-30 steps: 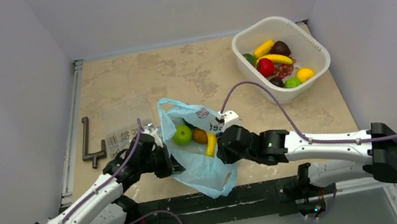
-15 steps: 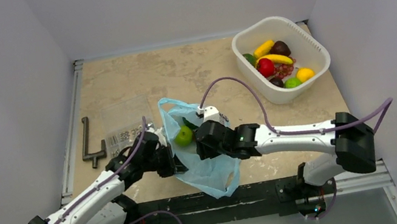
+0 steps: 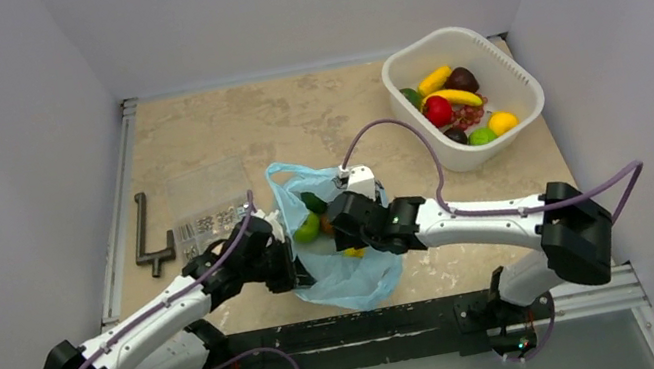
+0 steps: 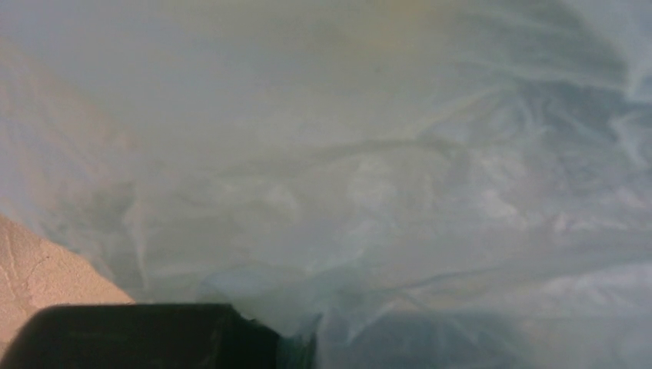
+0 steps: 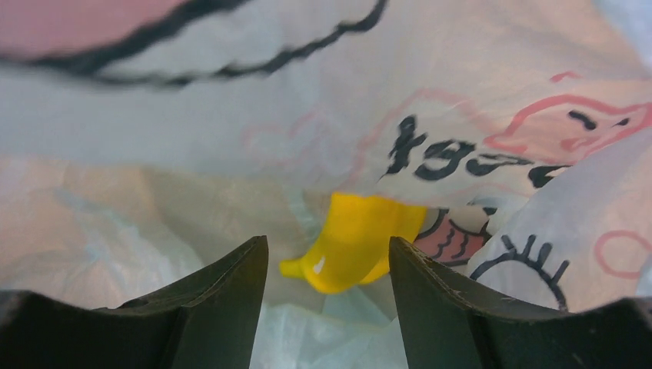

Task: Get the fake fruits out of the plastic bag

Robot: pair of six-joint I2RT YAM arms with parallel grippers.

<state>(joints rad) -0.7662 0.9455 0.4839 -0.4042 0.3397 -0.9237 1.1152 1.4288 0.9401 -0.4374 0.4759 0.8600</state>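
the plastic bag (image 3: 348,280) lies on the table (image 3: 224,142) between the two arms, near their grippers. the left gripper (image 3: 288,262) is closed, pinching the bag's left edge. the right gripper (image 5: 327,247) is inside the bag mouth, jaws apart, gripping nothing. a yellow fruit (image 5: 354,238) lies just ahead, between its fingers. a green apple (image 3: 307,230) sits in the mouth beside the left gripper.

Soft, even light keeps the overhead view sharp with faint shadows, while the plastic bag (image 4: 384,177) fills the left wrist view as hazy, dim blur.
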